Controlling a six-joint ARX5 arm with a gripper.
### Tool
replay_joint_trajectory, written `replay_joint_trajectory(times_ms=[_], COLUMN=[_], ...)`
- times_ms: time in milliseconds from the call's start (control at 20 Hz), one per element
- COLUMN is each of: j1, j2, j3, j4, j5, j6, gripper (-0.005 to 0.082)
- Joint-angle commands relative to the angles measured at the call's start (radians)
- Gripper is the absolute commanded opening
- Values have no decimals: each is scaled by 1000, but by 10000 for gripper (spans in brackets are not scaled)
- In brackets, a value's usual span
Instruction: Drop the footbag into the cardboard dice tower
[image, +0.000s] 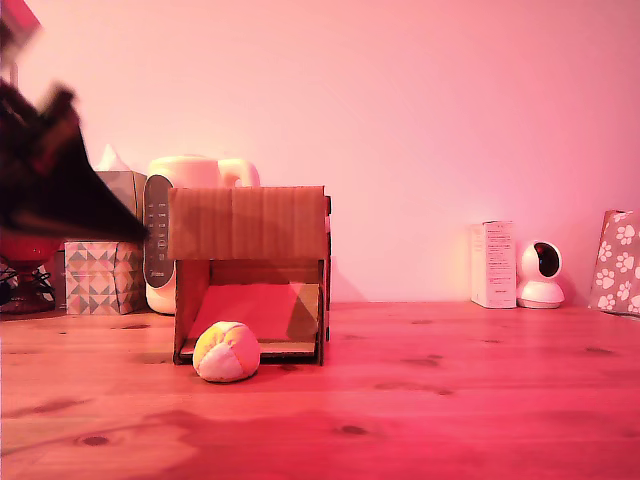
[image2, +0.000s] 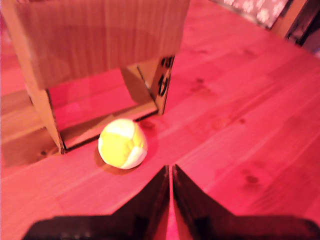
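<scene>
Resting on the reddish knotted wooden tabletop (image: 450, 390), the small soft footbag of cream, yellow and orange stitched panels (image: 227, 352) lies just outside the wide front opening of the brown corrugated cardboard dice tower (image: 248, 224), touching or nearly touching the tower's bottom front lip, toward the exterior view's left side of the opening. Inside the tower a sloped inner ramp (image: 262, 310) shows, lit red like everything else in the scene. The wrist view shows the same ball (image2: 122, 143) in front of the box's opening (image2: 95, 45), well apart from the black gripper (image2: 171, 172), whose two tapered fingers (image2: 150, 200) stand pressed almost together with only a thin slit between them and nothing held. In the exterior view the arm appears as a dark, blurred shape (image: 50, 180) raised at the exterior view's left edge, clear of both the ball and the box. Behind the tower stands a cream kettle-like appliance with a dark grey side panel (image: 190, 180), and beside it, further toward the exterior view's left, patterned tissue boxes (image: 103, 278). Toward the exterior view's right, against the plain wall, are an upright white carton (image: 493, 264), a round white camera (image: 541, 274) and a paw-print patterned bag (image: 618, 262) at the edge.
</scene>
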Motion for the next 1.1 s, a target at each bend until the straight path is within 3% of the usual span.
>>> replay_joint_trajectory(times_ms=[0, 150, 200, 300, 350, 400, 550, 800, 1050], j1=[-3, -3, -3, -3, -3, -3, -4, -23, -34], j2=[53, 153, 183, 234, 257, 276, 342, 477, 642], j3=[-19, -19, -19, -19, -19, -19, -18, -11, 71], j4=[59, 166, 202, 251, 274, 288, 375, 533, 577], j5=[0, 0, 0, 0, -1, -1, -2, -69, -106], j6=[8, 8, 7, 5, 5, 6, 6, 6, -1], gripper=[-11, 11, 115, 554, 730, 798, 781, 781, 781])
